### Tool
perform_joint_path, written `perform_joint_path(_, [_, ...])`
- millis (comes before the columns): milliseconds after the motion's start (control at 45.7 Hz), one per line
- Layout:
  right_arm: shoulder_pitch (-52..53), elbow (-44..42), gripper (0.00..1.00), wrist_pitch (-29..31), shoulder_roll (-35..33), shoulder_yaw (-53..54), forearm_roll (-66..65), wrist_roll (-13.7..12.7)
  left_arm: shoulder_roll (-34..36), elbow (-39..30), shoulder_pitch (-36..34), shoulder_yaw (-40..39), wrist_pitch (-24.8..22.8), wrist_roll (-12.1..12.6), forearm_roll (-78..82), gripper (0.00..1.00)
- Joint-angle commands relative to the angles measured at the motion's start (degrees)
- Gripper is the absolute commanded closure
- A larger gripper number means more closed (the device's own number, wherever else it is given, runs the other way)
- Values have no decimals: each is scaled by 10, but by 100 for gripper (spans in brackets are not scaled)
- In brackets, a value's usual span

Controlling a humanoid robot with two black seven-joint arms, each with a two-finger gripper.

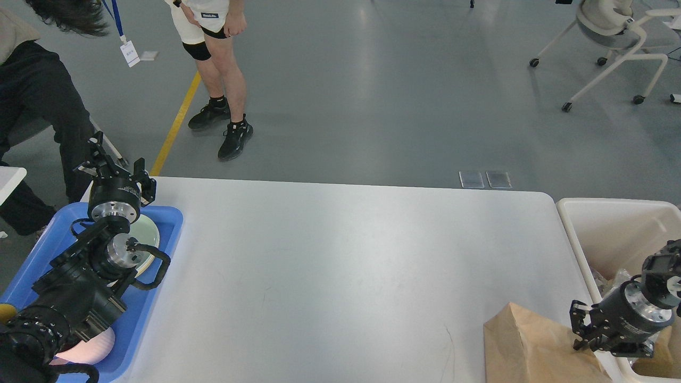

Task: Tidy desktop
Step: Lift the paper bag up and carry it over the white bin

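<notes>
The white desktop (pixel 340 266) fills the middle of the head view and is bare apart from a brown paper bag (pixel 532 346) at its front right corner. My right gripper (pixel 579 329) is at the bag's right edge, over the gap between table and bin. I cannot tell whether its fingers touch the bag. My left gripper (pixel 118 162) is open and empty, raised above the far end of the blue tray (pixel 167 234) at the table's left edge.
The blue tray holds a pale green plate (pixel 149 234) and a pink dish (pixel 90 346), both partly hidden by my left arm. A cream bin (pixel 580 239) with brown paper and clear plastic stands at the right. Two people stand beyond the far left corner.
</notes>
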Motion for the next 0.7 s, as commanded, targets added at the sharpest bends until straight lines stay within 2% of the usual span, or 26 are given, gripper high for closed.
perform_joint_path(0, [7, 0, 100, 31, -6, -1, 0, 0, 0, 0, 0, 0, 0, 0, 0, 4])
perform_joint_path(219, [28, 0, 100, 65, -9, -11, -1, 0, 0, 0, 0, 0, 0, 0, 0, 4])
perform_joint_path(416, [68, 0, 100, 150, -31, -13, -12, -1, 0, 0, 0, 0, 0, 0, 0, 4])
perform_joint_path(679, [180, 11, 100, 150, -31, -38, -29, -1, 0, 0, 0, 0, 0, 0, 0, 4])
